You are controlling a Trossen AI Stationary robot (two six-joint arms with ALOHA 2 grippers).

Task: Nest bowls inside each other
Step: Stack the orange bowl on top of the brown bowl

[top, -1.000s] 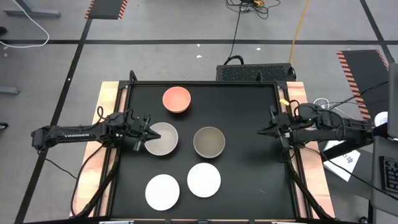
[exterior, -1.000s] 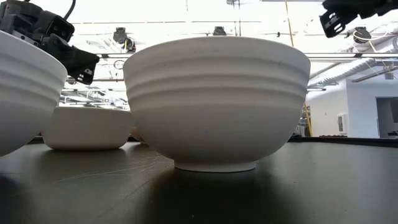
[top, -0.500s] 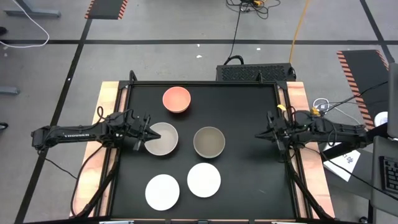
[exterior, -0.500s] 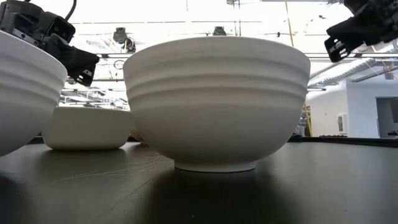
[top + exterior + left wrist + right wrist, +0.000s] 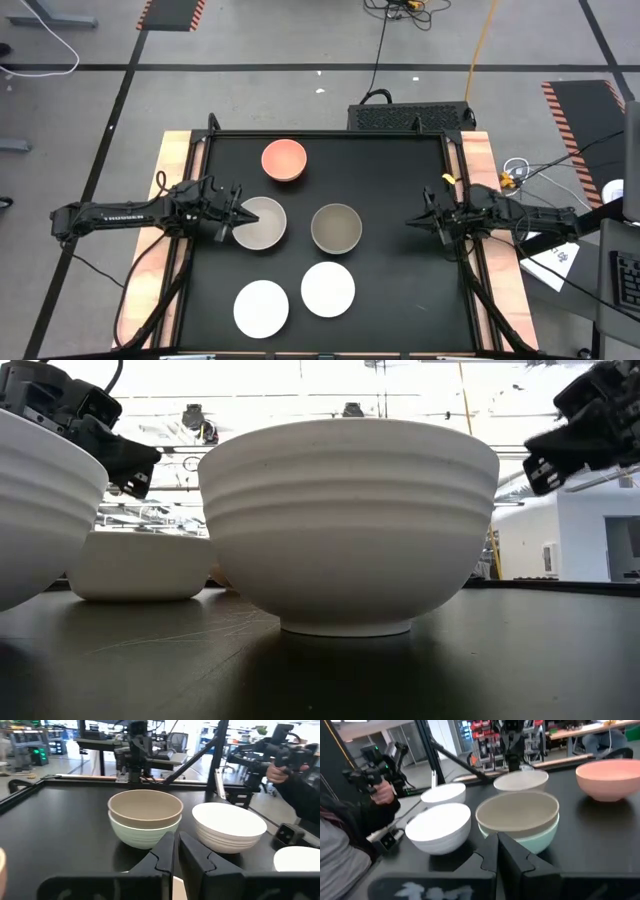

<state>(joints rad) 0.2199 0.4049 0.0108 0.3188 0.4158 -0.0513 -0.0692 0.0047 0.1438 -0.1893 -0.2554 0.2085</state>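
Note:
Five bowl shapes stand on the black table. The salmon-orange bowl [image 5: 283, 160] is near the far edge. The olive-grey bowl [image 5: 336, 227] sits nested in the mint green bowl [image 5: 145, 834]. Two white bowls [image 5: 261, 308] [image 5: 328, 288] stand near the near edge. My left gripper [image 5: 234, 214] is shut and hovers over the left rim of the beige-grey bowl [image 5: 262, 223]; the low view shows its tips [image 5: 135, 478] above that bowl [image 5: 140, 565]. My right gripper [image 5: 411, 222] is shut, in the air right of the olive-grey bowl [image 5: 517, 811].
The table has a raised dark frame [image 5: 330, 134] and wooden side strips [image 5: 170, 160]. A person's hand with a dark device [image 5: 280, 757] shows beyond the table, also seen in the right wrist view [image 5: 380, 790]. Bare tabletop [image 5: 410, 290] lies right of the white bowls.
My right gripper has moved down and toward the table's near edge, edging left toward the olive-grey bowl, its fingers still shut. My left gripper and all bowls have stayed where they were.

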